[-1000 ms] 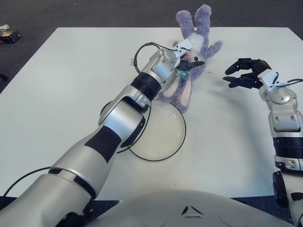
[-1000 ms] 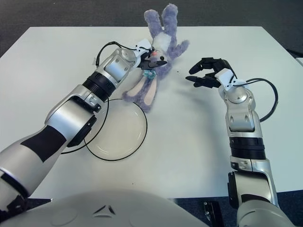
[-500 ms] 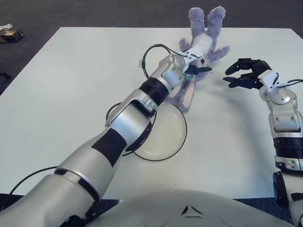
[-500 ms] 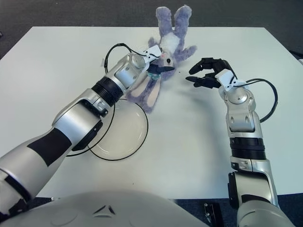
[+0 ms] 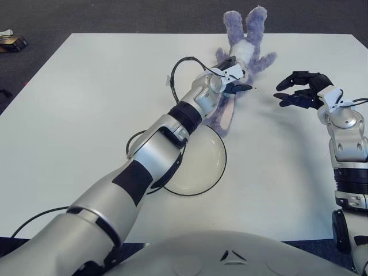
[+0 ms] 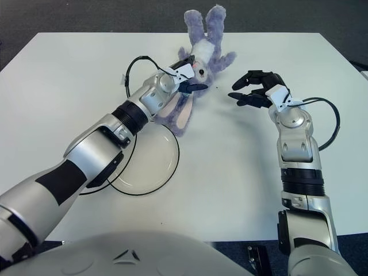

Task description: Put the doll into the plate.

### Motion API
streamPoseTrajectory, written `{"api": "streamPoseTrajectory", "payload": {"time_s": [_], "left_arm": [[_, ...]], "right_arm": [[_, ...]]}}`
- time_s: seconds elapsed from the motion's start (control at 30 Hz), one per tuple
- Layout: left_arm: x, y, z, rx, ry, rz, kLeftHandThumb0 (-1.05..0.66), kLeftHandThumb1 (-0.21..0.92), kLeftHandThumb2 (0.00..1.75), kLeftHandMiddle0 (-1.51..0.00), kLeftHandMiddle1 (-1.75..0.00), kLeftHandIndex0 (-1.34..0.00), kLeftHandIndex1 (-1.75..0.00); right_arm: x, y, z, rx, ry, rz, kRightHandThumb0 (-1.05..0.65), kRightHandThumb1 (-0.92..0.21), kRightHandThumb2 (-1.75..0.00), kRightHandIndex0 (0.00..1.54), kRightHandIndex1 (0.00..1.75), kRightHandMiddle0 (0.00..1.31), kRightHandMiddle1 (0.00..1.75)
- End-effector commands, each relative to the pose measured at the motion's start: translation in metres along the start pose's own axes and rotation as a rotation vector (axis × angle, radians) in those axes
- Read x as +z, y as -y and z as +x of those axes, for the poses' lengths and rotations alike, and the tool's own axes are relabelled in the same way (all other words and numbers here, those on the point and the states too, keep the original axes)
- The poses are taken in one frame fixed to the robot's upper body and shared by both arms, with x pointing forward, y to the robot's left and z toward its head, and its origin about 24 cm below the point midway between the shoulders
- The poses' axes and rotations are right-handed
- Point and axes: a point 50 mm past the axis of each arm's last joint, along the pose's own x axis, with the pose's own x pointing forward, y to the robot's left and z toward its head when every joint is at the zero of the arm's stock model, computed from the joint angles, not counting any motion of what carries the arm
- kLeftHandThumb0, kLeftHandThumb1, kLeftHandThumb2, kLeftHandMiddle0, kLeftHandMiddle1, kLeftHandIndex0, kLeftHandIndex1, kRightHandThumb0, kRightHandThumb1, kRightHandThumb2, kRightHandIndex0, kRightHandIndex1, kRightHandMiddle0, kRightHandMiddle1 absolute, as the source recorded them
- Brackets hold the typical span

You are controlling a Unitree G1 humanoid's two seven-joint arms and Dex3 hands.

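**Operator:** Currently, where is the doll (image 6: 198, 63), and what state are the hands in?

**Technician:** It is a purple plush rabbit lying at the far edge of the table (image 6: 69, 80), feet pointing away from the robot, ears toward the plate (image 6: 150, 167). One ear lies just beside the plate's far rim; none of the doll is inside. The left hand (image 6: 185, 77) sits over the head, fingers (image 6: 194, 87) reaching around the face. They are open, not closed on the fabric. The right hand (image 6: 257, 89) hovers near the doll's right side, apart from it, fingers curled loosely around nothing.

**Operator:** How is the doll expected to handle?

**Technician:** Judged from appearance: light, soft and compressible, not fragile, with a furry surface that should resist slipping. Limbs and ears will likely hang limp and trail.

**Operator:** Recommended grasp location?

**Technician:** The torso, below the arms. It is the thickest part and gives three fingers bulk to squeeze. Avoid the ears or a leg; the body would dangle and swing, and could drape over the plate rim.
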Motion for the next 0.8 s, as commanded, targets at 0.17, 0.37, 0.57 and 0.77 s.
{"api": "streamPoseTrajectory", "payload": {"time_s": [0.17,0.37,0.57,0.77], "left_arm": [[-0.011,0.007,-0.005,0.013,0.080,0.054,-0.85,0.91,0.03,-0.28,-0.02,-0.20,-0.07],[-0.017,0.005,-0.007,0.021,0.157,0.136,-0.84,0.91,0.01,-0.27,-0.01,-0.21,-0.06],[-0.023,0.001,-0.010,0.047,0.238,0.232,-0.81,0.91,0.00,-0.25,0.00,-0.22,-0.06],[-0.038,-0.007,-0.015,0.083,0.329,0.395,-0.77,0.90,0.00,-0.23,0.00,-0.25,-0.07]], "right_arm": [[-0.002,0.007,-0.002,-0.015,0.000,-0.007,0.00,-0.82,0.00,1.19,0.47,0.78,1.06],[-0.002,0.008,-0.002,-0.017,-0.001,-0.008,0.00,-0.82,0.00,1.19,0.47,0.78,1.06],[-0.001,0.010,-0.002,-0.022,-0.003,-0.009,0.00,-0.82,0.00,1.19,0.48,0.78,1.06],[0.000,0.013,-0.003,-0.027,-0.001,-0.011,0.00,-0.82,0.00,1.19,0.48,0.78,1.06]]}}
